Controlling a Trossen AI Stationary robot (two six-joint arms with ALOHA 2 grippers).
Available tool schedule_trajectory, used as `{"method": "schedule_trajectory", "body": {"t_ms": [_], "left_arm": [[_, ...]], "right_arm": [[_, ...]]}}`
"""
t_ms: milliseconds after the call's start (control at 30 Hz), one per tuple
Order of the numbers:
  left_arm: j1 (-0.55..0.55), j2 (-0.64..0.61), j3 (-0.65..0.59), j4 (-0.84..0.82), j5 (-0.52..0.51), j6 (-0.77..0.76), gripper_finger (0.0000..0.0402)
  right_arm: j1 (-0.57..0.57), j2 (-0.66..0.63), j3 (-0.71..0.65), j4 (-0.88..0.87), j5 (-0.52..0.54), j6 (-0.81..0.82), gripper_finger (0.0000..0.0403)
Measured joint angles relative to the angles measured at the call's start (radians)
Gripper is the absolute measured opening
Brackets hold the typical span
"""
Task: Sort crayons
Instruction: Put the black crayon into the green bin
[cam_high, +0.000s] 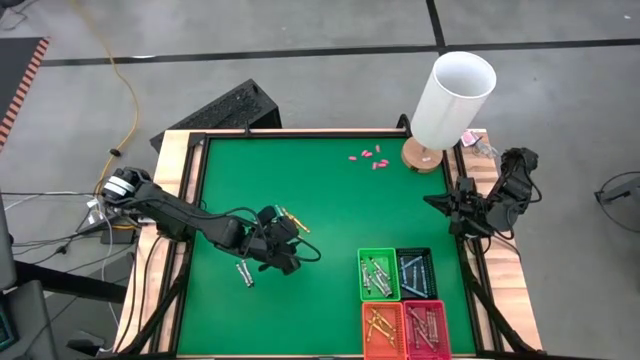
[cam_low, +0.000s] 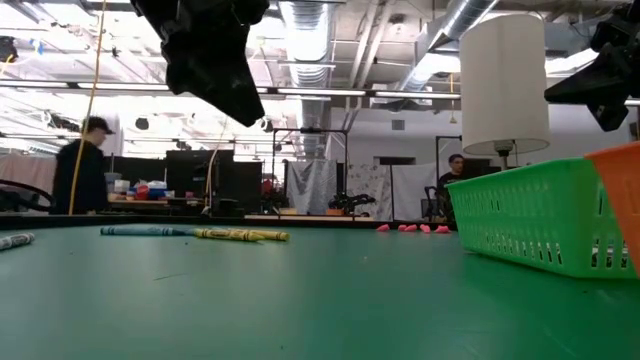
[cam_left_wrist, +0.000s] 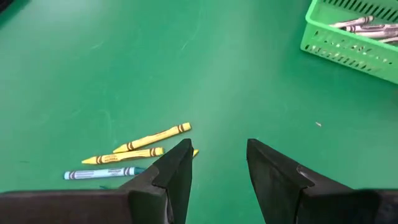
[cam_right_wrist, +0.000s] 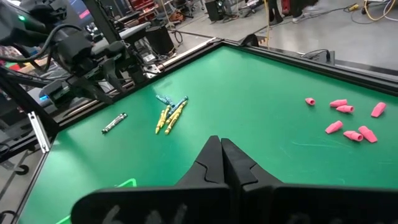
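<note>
Crayons, thin yellow wax sticks (cam_left_wrist: 152, 135) beside a blue one (cam_left_wrist: 99, 173), lie bunched under the half-open, empty left gripper (cam_left_wrist: 217, 163); closing could pinch two colours. Right gripper (cam_right_wrist: 221, 163) waits shut.

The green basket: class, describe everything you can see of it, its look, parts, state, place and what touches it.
The green basket is a small rectangular tray that looks like plastic, with slotted lattice walls and a solid rim. It sits upright on the green table at the near right, as the upper-left one in a block of four baskets, side by side with a dark one and an orange one. Several grey-white crayons lie inside. No gripper touches it.
</note>
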Motion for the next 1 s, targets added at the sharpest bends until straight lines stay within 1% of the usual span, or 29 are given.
{"method": "schedule_trajectory", "body": {"t_ms": [167,267,500,733,867,1000], "left_arm": [[0.005,0.0,0.0,0.008,-0.047,0.022,0.0141],[0.026,0.0,0.0,0.008,-0.045,0.008,0.0141],[0.096,0.0,0.0,0.007,0.053,0.029,0.0141],[0.147,0.001,0.0,0.007,0.066,0.07,0.0141],[0.166,-0.012,0.0,0.015,0.128,0.085,0.0141],[0.168,-0.048,0.0,0.008,0.139,0.089,0.0141]], "right_arm": [[0.0,0.0,0.0,0.0,0.001,-0.004,0.0],[0.0,0.0,0.0,-0.001,0.001,-0.003,0.0],[0.0,0.0,0.0,-0.003,0.003,0.0,0.0],[0.0,0.0,0.0,-0.004,0.006,0.0,0.0],[0.0,0.0,0.0,-0.005,0.018,0.0,0.0],[0.0,0.0,0.0,-0.005,0.019,0.0,0.0]]}}
